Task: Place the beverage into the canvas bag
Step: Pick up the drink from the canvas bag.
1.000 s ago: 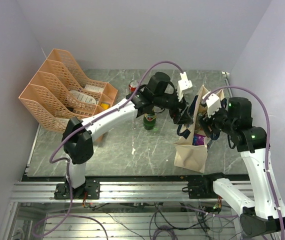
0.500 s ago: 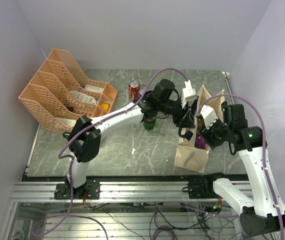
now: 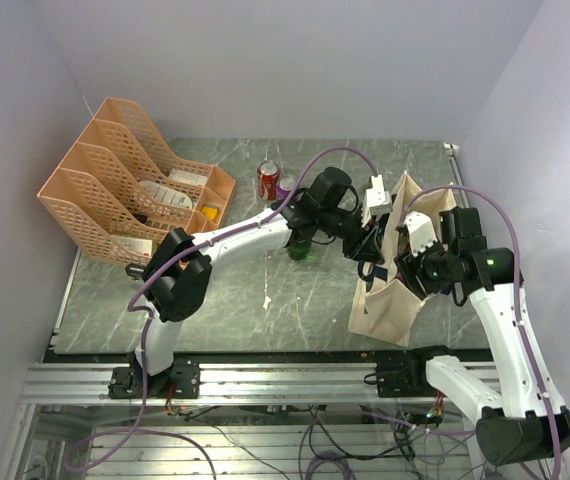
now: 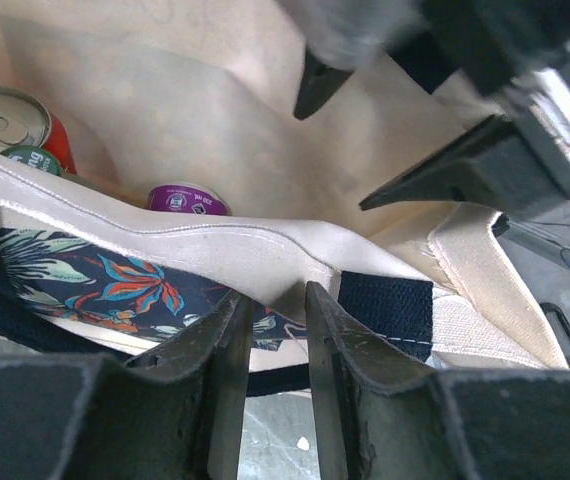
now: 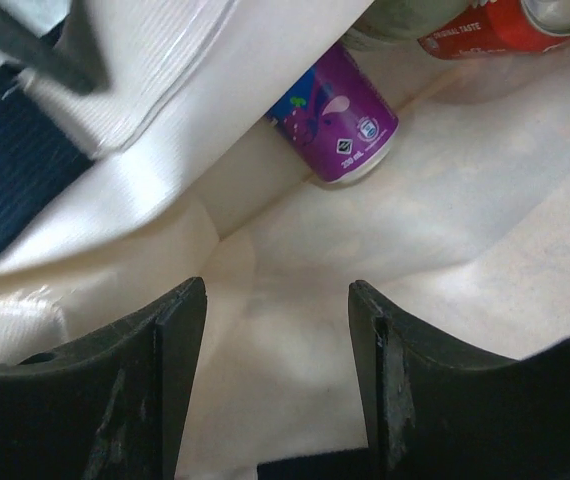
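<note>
The cream canvas bag (image 3: 383, 306) with navy straps stands right of centre. My left gripper (image 3: 368, 248) is at its left rim. In the left wrist view its fingers (image 4: 277, 300) pinch the folded cream rim (image 4: 215, 243) beside a navy strap (image 4: 385, 305). My right gripper (image 3: 412, 268) reaches into the bag's mouth, and its jaws (image 5: 277, 295) stand open on nothing. Inside the bag lie a purple can (image 5: 340, 120) and a red can (image 5: 485, 30). On the table stand a red can (image 3: 268, 180), a purple can (image 3: 286, 186) and a green bottle (image 3: 300, 246).
Orange file trays (image 3: 130, 185) holding papers fill the back left. The left arm (image 3: 235, 235) stretches across the table's middle over the green bottle. A metal rail (image 3: 265, 378) runs along the near edge. Walls close in at the back and both sides.
My left gripper has moved right and down to the bag's rim and closed on it. The right gripper has sunk deeper into the bag, whose mouth now gapes wider.
</note>
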`<act>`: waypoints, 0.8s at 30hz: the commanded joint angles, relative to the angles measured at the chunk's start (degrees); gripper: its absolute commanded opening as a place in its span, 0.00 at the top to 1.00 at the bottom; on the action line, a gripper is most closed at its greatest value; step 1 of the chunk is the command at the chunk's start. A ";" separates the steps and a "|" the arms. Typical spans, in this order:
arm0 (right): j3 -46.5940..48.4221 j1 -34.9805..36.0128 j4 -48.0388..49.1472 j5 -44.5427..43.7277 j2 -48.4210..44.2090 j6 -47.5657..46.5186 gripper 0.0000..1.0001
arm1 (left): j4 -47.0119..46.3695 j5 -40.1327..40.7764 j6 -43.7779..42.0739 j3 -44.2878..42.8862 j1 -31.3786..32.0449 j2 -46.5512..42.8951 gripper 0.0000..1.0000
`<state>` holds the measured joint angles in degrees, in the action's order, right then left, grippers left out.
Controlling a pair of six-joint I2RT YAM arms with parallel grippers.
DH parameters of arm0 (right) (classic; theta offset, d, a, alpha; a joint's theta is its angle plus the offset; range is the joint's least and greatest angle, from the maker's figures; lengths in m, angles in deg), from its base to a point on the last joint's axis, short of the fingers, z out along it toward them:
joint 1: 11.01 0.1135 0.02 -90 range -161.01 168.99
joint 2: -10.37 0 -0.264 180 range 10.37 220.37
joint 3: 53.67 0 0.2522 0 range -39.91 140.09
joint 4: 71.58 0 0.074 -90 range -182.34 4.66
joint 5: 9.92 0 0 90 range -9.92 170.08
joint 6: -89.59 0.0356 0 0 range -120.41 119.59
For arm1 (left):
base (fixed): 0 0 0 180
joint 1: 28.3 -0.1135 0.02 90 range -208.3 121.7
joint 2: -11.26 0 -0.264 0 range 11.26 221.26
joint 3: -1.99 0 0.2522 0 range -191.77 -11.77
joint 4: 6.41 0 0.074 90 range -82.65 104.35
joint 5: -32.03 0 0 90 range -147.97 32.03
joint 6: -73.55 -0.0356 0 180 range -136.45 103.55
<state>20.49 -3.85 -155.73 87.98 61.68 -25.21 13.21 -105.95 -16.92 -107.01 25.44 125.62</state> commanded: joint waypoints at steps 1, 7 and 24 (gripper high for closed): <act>-0.22 -2.25 5.84 0.95 2.60 5.33 0.40 | 0.21 -3.58 -3.56 0.57 0.07 -0.15 0.62; 1.15 -10.03 10.00 6.53 8.94 4.54 0.35 | 1.39 -3.14 -4.79 1.02 -0.06 -1.25 0.67; 1.08 -20.95 13.29 11.99 24.56 -4.78 0.22 | 5.49 -1.22 -9.32 -0.64 -0.26 -0.68 0.93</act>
<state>22.33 -24.66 -144.67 100.79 85.64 -25.47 15.84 -107.24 -23.50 -106.90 25.24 125.60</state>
